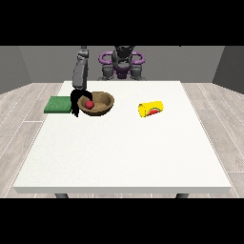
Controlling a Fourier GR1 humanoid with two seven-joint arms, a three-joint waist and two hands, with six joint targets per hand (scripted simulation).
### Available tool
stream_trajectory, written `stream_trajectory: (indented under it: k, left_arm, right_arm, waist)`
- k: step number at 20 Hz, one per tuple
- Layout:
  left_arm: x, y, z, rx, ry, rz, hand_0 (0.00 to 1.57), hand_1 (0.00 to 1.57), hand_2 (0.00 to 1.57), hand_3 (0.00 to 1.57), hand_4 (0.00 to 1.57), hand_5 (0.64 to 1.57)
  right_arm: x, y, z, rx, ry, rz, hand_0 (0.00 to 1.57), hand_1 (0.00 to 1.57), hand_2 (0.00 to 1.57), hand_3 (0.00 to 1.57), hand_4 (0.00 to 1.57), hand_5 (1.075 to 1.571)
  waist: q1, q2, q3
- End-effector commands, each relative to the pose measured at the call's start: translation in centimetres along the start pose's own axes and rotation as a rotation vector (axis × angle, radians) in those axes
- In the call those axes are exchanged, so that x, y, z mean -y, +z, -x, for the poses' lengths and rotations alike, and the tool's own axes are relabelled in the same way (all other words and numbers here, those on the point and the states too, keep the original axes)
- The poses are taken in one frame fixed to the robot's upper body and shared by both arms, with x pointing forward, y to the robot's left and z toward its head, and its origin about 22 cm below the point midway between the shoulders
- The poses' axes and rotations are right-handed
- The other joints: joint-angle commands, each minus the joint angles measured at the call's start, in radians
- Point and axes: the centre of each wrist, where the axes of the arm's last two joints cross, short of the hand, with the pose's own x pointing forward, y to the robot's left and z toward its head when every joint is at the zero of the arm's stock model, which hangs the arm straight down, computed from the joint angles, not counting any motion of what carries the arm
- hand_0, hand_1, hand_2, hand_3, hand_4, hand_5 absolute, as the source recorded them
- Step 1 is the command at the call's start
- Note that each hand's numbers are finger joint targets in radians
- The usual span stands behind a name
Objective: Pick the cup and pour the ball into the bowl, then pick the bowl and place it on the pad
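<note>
Ball (89, 103) in bowl (101, 106) upper left on counter (124, 147), hand (75, 101) at its left rim, fingers' state unclear, cup (150, 108) on its side right, pad (58, 104) far left.

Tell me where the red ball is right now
In the front view the red ball lies inside the brown bowl, at the bowl's left part, on the table's far left area. The hand at the view's left is at the bowl's rim beside it.

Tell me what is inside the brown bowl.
A red ball lies inside the bowl, toward its left side. The hand at the view's left covers the bowl's left rim, so that edge cannot be seen.
</note>
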Motion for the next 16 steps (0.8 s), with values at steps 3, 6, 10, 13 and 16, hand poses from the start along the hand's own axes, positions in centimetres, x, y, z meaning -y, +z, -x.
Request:
stream_trajectory:
  k: [3,6,10,13,16]
  left_arm:
    - [-0.1,1.6,0.7,-0.014,0.008,0.026,0.0,0.0,0.0,0.0,1.02,1.54]
    - [-1.4,1.1,-1.0,0.018,0.013,0.007,0.0,0.0,0.0,0.0,1.02,1.535]
    - [-2.0,1.0,-2.3,0.066,0.003,0.003,0.0,0.0,0.0,0.0,1.03,1.529]
    - [-2.5,1.1,-2.2,0.073,0.035,0.029,0.0,0.0,0.0,0.0,1.09,1.514]
    - [-2.4,1.3,-1.5,0.048,0.014,0.021,0.0,0.0,0.0,0.0,1.14,1.52]
  right_arm:
    - [-0.8,1.1,2.2,-0.053,-0.001,0.054,0.0,0.0,0.0,0.0,0.48,1.547]
    - [3.1,2.0,1.8,-0.187,0.078,0.228,0.88,0.88,0.58,0.0,0.61,1.514]
    - [6.0,3.8,1.8,-0.203,0.234,0.259,1.57,1.57,1.57,1.57,0.94,1.471]
    - [7.0,3.9,1.0,-0.192,0.322,0.296,1.57,1.57,1.57,1.53,0.93,1.511]
    - [6.8,3.9,0.8,-0.199,0.363,0.31,1.57,1.57,1.57,1.37,0.96,1.536]
  waist:
    - [0.04,-0.011,0.018]
    - [0.043,0.045,0.018]
    - [0.032,0.095,0.0165]
    - [0.056,0.083,0.0137]
    - [0.059,0.065,0.0122]
